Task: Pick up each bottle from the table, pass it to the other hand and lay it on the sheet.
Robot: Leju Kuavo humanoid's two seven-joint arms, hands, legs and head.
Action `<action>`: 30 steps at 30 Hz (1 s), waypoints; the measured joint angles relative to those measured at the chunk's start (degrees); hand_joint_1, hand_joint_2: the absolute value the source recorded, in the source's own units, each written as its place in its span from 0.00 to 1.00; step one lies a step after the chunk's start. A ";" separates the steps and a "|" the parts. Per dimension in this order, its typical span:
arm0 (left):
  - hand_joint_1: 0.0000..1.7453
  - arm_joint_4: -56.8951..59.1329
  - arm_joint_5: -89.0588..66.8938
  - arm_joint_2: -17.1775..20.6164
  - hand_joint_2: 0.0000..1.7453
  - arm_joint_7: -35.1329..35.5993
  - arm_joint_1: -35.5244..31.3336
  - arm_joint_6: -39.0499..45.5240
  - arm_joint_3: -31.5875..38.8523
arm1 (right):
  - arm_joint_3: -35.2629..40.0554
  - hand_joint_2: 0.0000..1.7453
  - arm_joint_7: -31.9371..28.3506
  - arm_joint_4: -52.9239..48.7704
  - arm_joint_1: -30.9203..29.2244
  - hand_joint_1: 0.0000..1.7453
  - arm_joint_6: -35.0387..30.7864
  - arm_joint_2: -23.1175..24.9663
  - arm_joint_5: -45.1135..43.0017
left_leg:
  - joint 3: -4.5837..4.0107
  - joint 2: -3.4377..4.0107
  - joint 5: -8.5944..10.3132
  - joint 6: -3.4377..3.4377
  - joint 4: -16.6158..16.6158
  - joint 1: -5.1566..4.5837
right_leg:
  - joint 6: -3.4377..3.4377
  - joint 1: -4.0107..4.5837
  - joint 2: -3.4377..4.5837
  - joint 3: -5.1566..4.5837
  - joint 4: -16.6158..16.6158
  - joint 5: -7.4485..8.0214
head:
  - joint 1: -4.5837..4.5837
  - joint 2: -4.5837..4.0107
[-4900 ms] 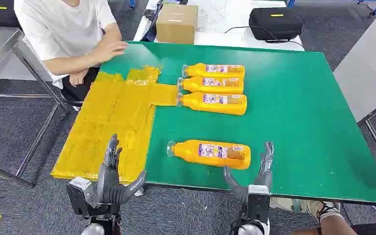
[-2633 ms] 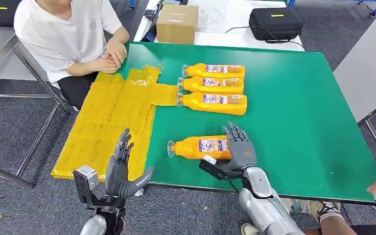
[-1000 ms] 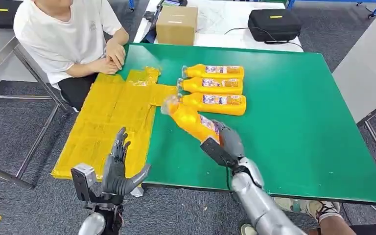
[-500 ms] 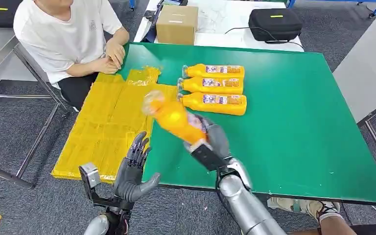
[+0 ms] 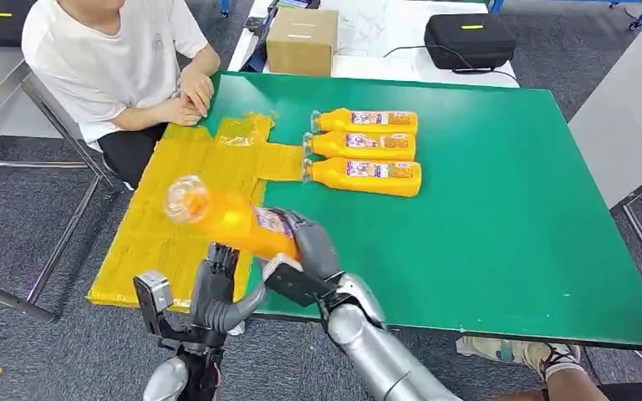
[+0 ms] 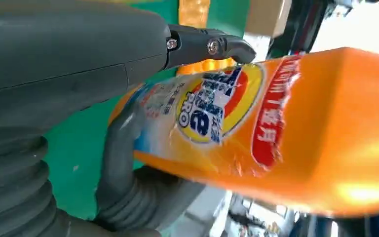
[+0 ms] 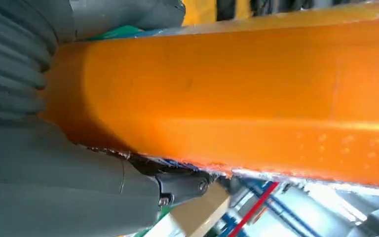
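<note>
You had the right hand (image 5: 305, 246) wrapped around one orange bottle (image 5: 230, 219), lifted over the bench's (image 5: 501, 217) near-left corner, above the yellow sheet's (image 5: 175, 209) edge. Left hand (image 5: 217, 288) waited just beneath, fingers (image 5: 217, 261) spread, holding nothing. Handover not yet made; no bottle lay on the sheet. Three bottles (image 5: 364, 150) remained toward the far edge.

The right hand (image 5: 305, 251) is wrapped round the orange bottle (image 5: 230, 219), arm reaching across the body. The left hand (image 5: 217, 288) is raised under it, fingers up, seemingly touching but not gripping.
</note>
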 measured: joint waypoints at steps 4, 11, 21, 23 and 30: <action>0.00 0.00 0.11 0.00 1.00 0.00 -0.08 0.61 0.22 | 1.11 1.00 -0.33 0.24 -0.17 1.00 -0.15 0.61 -0.92 | -0.01 -0.01 0.00 0.00 0.00 -0.01 | 0.00 -0.01 -0.01 0.01 0.00 0.00 | 0.00 0.00; 0.00 0.00 -0.24 -0.30 1.00 -1.20 -0.47 4.02 0.31 | 3.34 1.00 0.24 0.26 -0.13 1.00 0.37 1.40 -3.60 | 0.00 -0.01 0.00 0.00 0.00 -0.01 | 0.00 0.00 -0.01 0.00 0.00 0.00 | 0.00 0.00; 0.00 0.00 2.31 -0.57 1.00 -1.79 -0.66 4.24 1.20 | 5.18 1.00 0.18 1.18 -0.06 1.00 1.86 1.79 -4.24 | -0.01 0.00 0.00 0.00 0.00 -0.01 | 0.00 0.00 0.00 0.00 0.00 0.00 | 0.02 0.00; 0.00 0.00 3.65 -0.59 1.00 -1.73 -0.81 3.60 1.51 | 5.68 1.00 -0.68 1.44 0.00 1.00 2.63 1.79 -4.13 | -0.01 -0.01 0.00 0.00 0.00 -0.01 | 0.00 0.00 -0.01 0.00 0.00 0.00 | 0.02 0.00; 1.00 0.50 8.04 -0.59 1.00 -0.92 -1.75 1.05 2.97 | 8.31 1.00 -2.67 2.54 -0.33 0.87 4.63 1.77 -3.45 | 0.00 0.01 0.00 0.00 0.00 0.00 | 0.00 0.00 0.00 0.00 0.00 0.00 | 0.02 0.00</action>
